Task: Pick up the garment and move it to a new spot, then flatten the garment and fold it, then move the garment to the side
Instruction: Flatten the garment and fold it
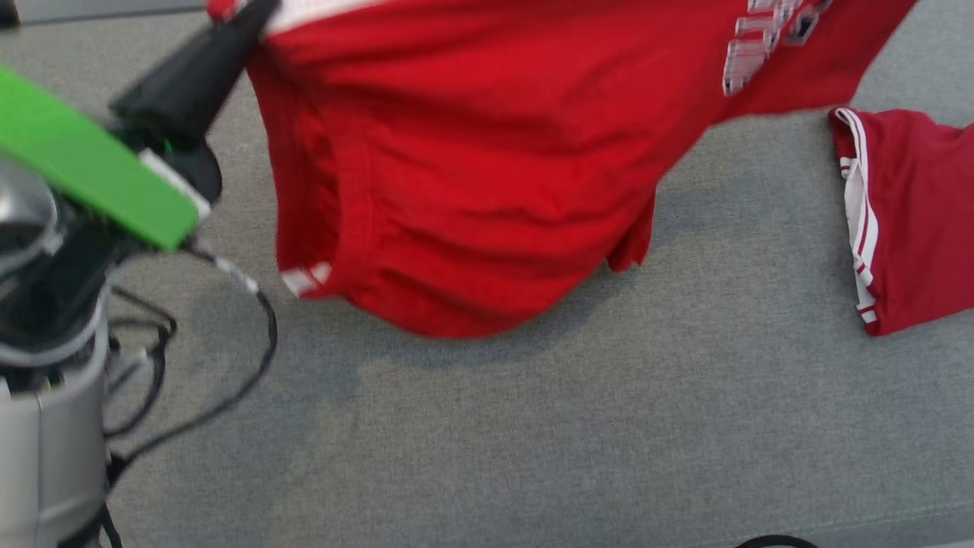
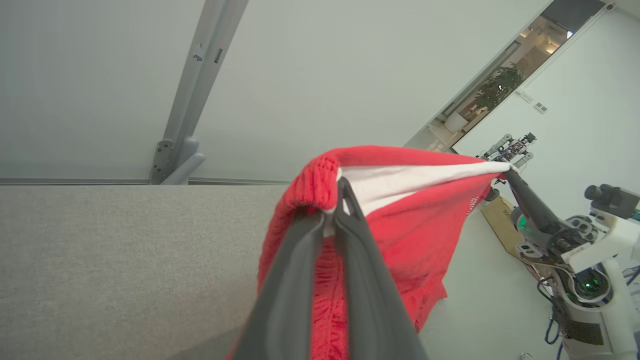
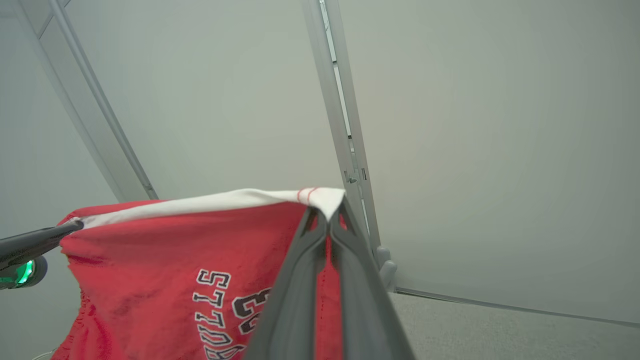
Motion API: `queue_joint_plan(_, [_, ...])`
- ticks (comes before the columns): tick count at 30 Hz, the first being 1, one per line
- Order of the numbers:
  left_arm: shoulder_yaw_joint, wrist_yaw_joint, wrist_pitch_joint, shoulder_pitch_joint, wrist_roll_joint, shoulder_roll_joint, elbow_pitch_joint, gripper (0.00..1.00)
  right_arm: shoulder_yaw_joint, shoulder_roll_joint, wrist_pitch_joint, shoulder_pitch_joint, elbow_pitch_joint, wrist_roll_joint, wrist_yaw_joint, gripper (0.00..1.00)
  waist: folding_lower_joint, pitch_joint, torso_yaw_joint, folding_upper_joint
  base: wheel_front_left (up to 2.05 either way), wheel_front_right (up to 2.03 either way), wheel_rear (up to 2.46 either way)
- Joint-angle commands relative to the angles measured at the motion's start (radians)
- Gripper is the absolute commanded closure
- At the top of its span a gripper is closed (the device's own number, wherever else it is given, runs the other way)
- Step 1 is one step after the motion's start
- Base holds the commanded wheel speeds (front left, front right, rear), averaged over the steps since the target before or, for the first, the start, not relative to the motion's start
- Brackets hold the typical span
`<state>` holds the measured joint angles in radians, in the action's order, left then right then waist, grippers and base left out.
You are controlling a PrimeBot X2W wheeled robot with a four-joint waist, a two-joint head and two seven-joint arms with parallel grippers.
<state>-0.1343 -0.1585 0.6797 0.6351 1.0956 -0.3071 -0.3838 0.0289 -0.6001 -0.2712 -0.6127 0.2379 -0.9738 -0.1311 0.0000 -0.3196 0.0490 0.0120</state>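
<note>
Left claw (image 2: 334, 210) and right claw (image 3: 327, 215) are both clamped on the white hem (image 3: 200, 202) of the red shirt (image 1: 472, 152), stretched taut. If they pull wider, I think one corner may slip out.

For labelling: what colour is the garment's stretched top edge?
White edge on red garment; best in right wrist view.

The dark, long-fingered left gripper (image 2: 336, 212) and right gripper (image 3: 327, 222) are held aloft, jaws clamped tight on the red fabric garment (image 2: 415, 225).
</note>
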Motion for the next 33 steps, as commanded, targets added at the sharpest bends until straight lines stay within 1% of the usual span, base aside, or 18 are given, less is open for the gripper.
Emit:
queue_joint_plan(1, [-0.006, -0.004, 0.007, 0.053, -0.022, -0.005, 0.028, 1.0, 0.003, 0.018, -0.004, -0.053, -0.022, 0.016, 0.001, 1.0, 0.0, -0.115, -0.019, -0.012, 0.0, 0.0, 0.0])
queue_joint_plan(3, [-0.02, -0.004, -0.003, 0.243, -0.069, 0.0, 0.169, 1.0, 0.036, 0.086, -0.017, -0.231, -0.122, 0.078, 0.001, 1.0, 0.0, -0.17, -0.021, -0.012, 0.0, 0.0, 0.0])
queue_joint_plan(5, [-0.042, 0.018, -0.049, 0.414, -0.128, 0.019, 0.306, 1.0, 0.053, 0.171, 0.003, -0.409, -0.24, 0.156, 0.001, 1.0, 0.0, -0.215, -0.018, -0.012, 0.0, 0.0, 0.0])
queue_joint_plan(7, [-0.055, 0.048, -0.128, 0.568, -0.194, 0.037, 0.44, 1.0, 0.053, 0.254, 0.05, -0.574, -0.357, 0.238, 0.0, 1.0, 0.0, -0.253, -0.012, -0.012, 0.0, 0.0, 0.0])
queue_joint_plan(8, [-0.05, 0.06, -0.189, 0.65, -0.232, 0.046, 0.506, 1.0, 0.039, 0.297, 0.082, -0.656, -0.418, 0.277, 0.0, 1.0, 0.0, -0.276, -0.008, -0.012, 0.0, 0.0, 0.0])
queue_joint_plan(10, [-0.059, 0.106, -0.305, 0.766, -0.29, 0.06, 0.619, 1.0, 0.012, 0.371, 0.167, -0.786, -0.523, 0.345, 0.0, 1.0, 0.0, -0.309, 0.002, -0.012, 0.0, 0.0, 0.0])
queue_joint_plan(12, [-0.056, 0.156, -0.426, 0.847, -0.328, 0.075, 0.731, 1.0, -0.002, 0.433, 0.249, -0.874, -0.616, 0.394, 0.0, 1.0, 0.0, -0.332, 0.014, -0.012, 0.0, 0.0, 0.0])
queue_joint_plan(13, [-0.059, 0.183, -0.477, 0.878, -0.347, 0.071, 0.786, 1.0, -0.003, 0.456, 0.286, -0.908, -0.653, 0.412, 0.0, 1.0, 0.0, -0.343, 0.02, -0.012, 0.0, 0.0, 0.0])
queue_joint_plan(15, [-0.069, 0.22, -0.565, 0.92, -0.386, 0.057, 0.888, 1.0, 0.034, 0.486, 0.338, -0.938, -0.71, 0.425, 0.0, 1.0, 0.0, -0.362, 0.034, -0.012, 0.0, 0.0, 0.0])
queue_joint_plan(17, [-0.085, 0.25, -0.65, 0.927, -0.409, 0.051, 0.971, 1.0, 0.088, 0.498, 0.382, -0.916, -0.741, 0.407, 0.0, 1.0, 0.0, -0.378, 0.045, -0.012, 0.0, 0.0, 0.0])
queue_joint_plan(20, [-0.115, 0.281, -0.738, 0.853, -0.397, 0.052, 1.063, 1.0, 0.209, 0.476, 0.441, -0.821, -0.742, 0.37, 0.0, 1.0, 0.0, -0.388, 0.056, -0.012, 0.0, 0.0, 0.0])
queue_joint_plan(22, [-0.138, 0.289, -0.783, 0.784, -0.361, 0.042, 1.072, 1.0, 0.301, 0.445, 0.471, -0.725, -0.711, 0.326, 0.0, 1.0, 0.0, -0.382, 0.064, -0.012, 0.0, 0.0, 0.0])
queue_joint_plan(23, [-0.172, 0.29, -0.794, 0.742, -0.34, 0.039, 1.042, 1.0, 0.341, 0.423, 0.485, -0.67, -0.689, 0.299, 0.0, 1.0, 0.0, -0.377, 0.065, -0.012, 0.0, 0.0, 0.0])
queue_joint_plan(25, [-0.219, 0.29, -0.817, 0.622, -0.272, -0.002, 0.987, 1.0, 0.421, 0.356, 0.506, -0.541, -0.646, 0.257, 0.0, 1.0, 0.0, -0.354, 0.067, -0.012, 0.0, 0.0, 0.0])
queue_joint_plan(27, [-0.274, 0.29, -0.825, 0.486, -0.212, -0.039, 0.92, 1.0, 0.469, 0.301, 0.521, -0.401, -0.601, 0.194, 0.0, 1.0, 0.0, -0.311, 0.061, -0.012, 0.0, 0.0, 0.0])
queue_joint_plan(28, [-0.296, 0.29, -0.827, 0.425, -0.179, -0.059, 0.882, 1.0, 0.482, 0.264, 0.527, -0.336, -0.575, 0.178, 0.0, 1.0, 0.0, -0.29, 0.055, -0.012, 0.0, 0.0, 0.0])
queue_joint_plan(29, [-0.332, 0.29, -0.839, 0.304, -0.135, -0.104, 0.808, 1.0, 0.504, 0.199, 0.533, -0.206, -0.53, 0.149, 0.0, 1.0, 0.0, -0.237, 0.05, -0.012, 0.0, 0.0, 0.0])
queue_joint_plan(33, [-0.37, 0.289, -0.849, 0.038, -0.074, -0.178, 0.677, 1.0, 0.483, 0.116, 0.537, 0.018, -0.437, 0.12, 0.0, 1.0, 0.0, -0.125, 0.043, -0.012, 0.0, 0.0, 0.0])
